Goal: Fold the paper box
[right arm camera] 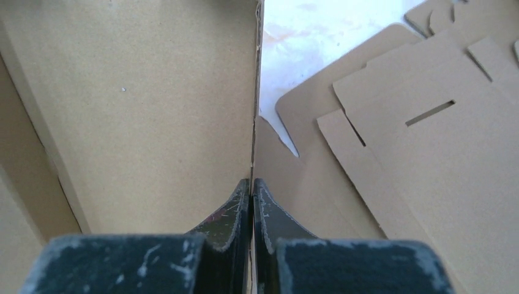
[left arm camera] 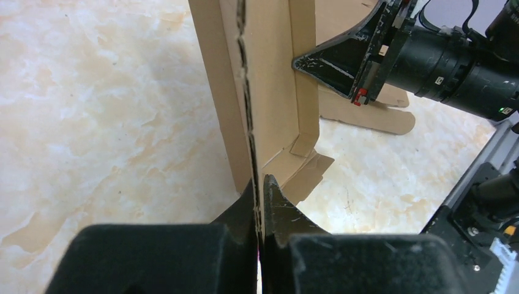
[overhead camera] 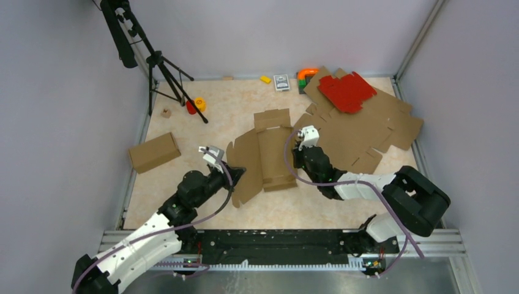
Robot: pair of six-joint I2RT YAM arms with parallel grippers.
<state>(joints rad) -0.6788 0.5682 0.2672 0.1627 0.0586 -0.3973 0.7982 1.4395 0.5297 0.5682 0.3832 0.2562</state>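
1. While you held it midway between the worktop's left and right edges, the paper box stood part-folded.
2. Your left gripper pinched its left panel.
3. Your right gripper pinched its right panel.

Looks like a robotics lab test cell. Boxed in on the left, right and far sides by plain grey panels set in aluminium profile. Floored with a marble-patterned worktop. Fitted at the near edge with a metal rail carrying a cabled left arm and right arm. Rigged with a black tripod at far left. Strewn with trial material: flat cardboard blanks, a red sheet, a partly folded paper box.
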